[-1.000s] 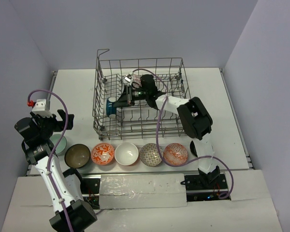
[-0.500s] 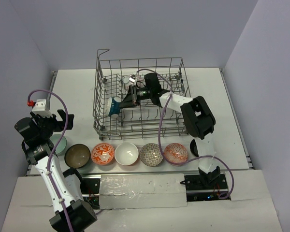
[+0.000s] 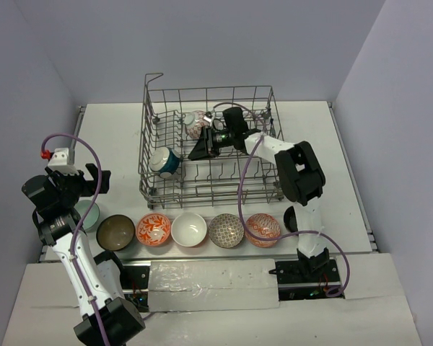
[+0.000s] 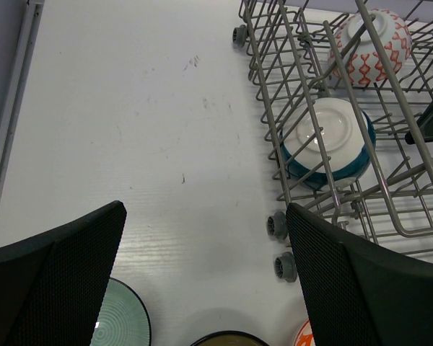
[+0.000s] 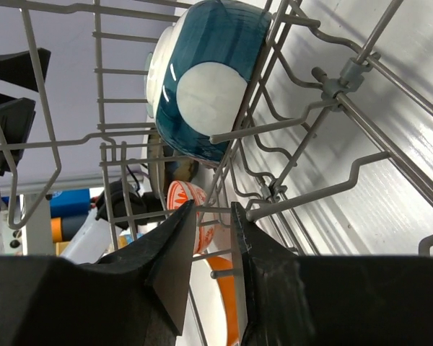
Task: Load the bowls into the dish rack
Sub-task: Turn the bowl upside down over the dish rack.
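Jaws on the right gripper (image 5: 213,216) are standing slightly parted and gripping nothing, pointing from inside the dish rack (image 3: 209,92) toward the teal bowl (image 3: 162,161), which is leaning tilted among the tines at the rack's 9 o'clock edge. Jaws on the left gripper (image 4: 206,210) are gaping wide above the table (image 3: 115,137), holding nothing. A red-patterned bowl (image 3: 196,124) is resting near the rack's 11 o'clock, and a row of six bowls (image 3: 189,229) is sitting on the table at its 6 o'clock.
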`<action>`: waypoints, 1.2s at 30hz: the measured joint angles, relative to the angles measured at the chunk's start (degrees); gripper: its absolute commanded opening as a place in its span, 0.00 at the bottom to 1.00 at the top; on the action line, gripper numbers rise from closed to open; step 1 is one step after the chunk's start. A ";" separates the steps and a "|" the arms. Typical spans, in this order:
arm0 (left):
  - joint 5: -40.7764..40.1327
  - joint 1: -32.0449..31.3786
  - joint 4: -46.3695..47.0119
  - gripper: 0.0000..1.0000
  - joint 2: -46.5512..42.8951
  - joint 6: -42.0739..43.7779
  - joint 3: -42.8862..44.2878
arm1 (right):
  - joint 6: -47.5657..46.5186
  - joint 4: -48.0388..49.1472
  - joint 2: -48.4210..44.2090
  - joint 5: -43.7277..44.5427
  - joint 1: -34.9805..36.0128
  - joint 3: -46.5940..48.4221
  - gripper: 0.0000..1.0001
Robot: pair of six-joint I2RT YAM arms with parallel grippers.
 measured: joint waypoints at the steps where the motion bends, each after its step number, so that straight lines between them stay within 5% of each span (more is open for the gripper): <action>1: -0.02 0.00 0.00 0.99 0.00 0.00 0.00 | -0.37 -0.61 0.00 0.04 0.00 0.20 0.34; 23: 0.02 0.31 0.00 0.99 -0.15 0.00 0.00 | -24.26 -23.34 -4.61 4.07 4.94 11.15 0.26; 27: -0.02 0.33 0.00 0.99 -0.44 0.00 0.00 | -27.63 -27.12 -4.61 5.20 6.67 12.20 0.18; 36: -0.04 0.33 0.00 0.99 -1.05 0.00 0.00 | -30.69 -31.21 -4.04 6.36 10.99 15.85 0.22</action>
